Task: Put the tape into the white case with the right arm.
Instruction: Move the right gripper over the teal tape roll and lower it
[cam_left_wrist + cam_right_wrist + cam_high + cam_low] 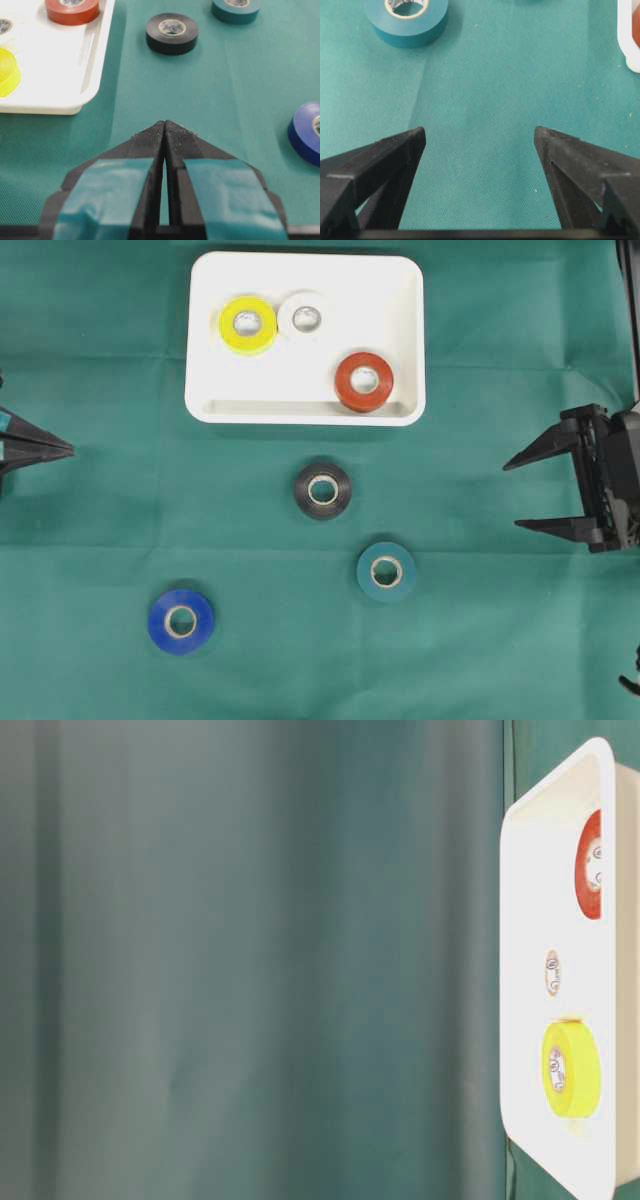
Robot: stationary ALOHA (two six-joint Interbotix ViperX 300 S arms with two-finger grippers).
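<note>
Overhead view: a green cloth (100, 390) is seen covering the whole surface, and nothing of the room beyond it is shown. Six tape rolls are counted: yellow (248, 324), white (306, 315) and red (364, 381) lie in the white case (405, 300) at top centre, while black (322, 490), teal (386, 571) and blue (181, 621) lie on the cloth below it. At the right edge the right gripper (520, 494) is held wide open and empty, and at the left edge the left gripper (68, 449) is pressed closed on nothing.
</note>
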